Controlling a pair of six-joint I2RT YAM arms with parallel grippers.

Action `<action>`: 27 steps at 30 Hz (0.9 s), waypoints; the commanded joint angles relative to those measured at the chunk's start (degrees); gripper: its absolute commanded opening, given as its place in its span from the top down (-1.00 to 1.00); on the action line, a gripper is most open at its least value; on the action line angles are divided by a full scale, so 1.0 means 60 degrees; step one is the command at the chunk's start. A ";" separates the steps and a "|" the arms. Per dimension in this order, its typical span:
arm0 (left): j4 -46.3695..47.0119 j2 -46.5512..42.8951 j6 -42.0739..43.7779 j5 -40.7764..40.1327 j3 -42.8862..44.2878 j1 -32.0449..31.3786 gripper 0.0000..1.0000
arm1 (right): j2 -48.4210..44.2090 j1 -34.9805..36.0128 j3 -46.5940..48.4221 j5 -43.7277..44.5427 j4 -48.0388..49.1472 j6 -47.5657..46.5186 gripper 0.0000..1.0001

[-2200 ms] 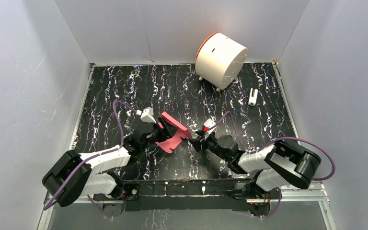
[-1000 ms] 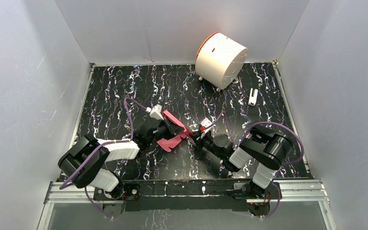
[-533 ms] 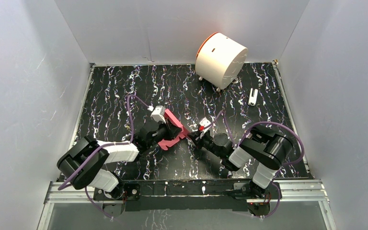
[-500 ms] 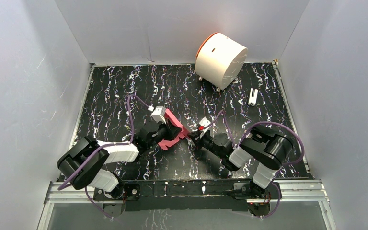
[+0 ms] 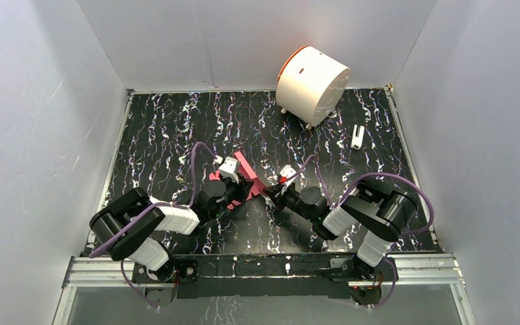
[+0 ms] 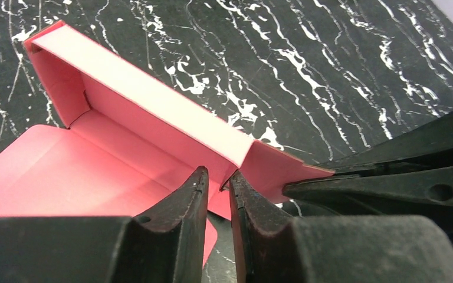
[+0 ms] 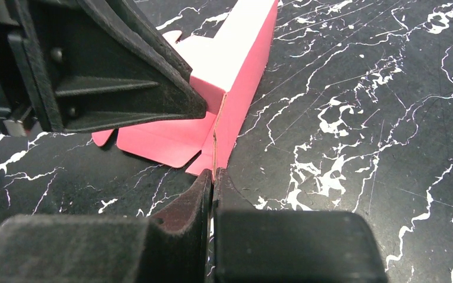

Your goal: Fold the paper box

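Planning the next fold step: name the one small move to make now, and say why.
Probably close the left tool on the upright long wall of the pink-red thin cardboard box. Its jaws stand slightly apart at that wall's near corner, seemingly gripping nothing, while the right tool is pinched shut on the end flap, steadying the box.

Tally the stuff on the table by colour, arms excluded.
Pink: 1, the paper box
White: 2, the big drum with an orange rim, and a small part
Total: 3
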 commanded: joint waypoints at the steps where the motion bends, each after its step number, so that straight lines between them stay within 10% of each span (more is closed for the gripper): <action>1: 0.1128 0.0230 0.0744 -0.1188 -0.0241 0.0038 0.61 | -0.0287 -0.0027 0.0282 -0.0221 0.0457 0.0105 0.85; 17: 0.1047 -0.1286 0.1079 0.0680 -0.1568 -0.0018 0.09 | -0.0525 -0.0026 0.0491 0.0006 -0.0201 -0.0138 0.84; 27: 0.0293 -0.2208 0.0572 -0.0369 -0.2041 -0.0706 -0.22 | -0.0614 -0.0044 0.0493 -0.0048 -0.0452 -0.0322 0.83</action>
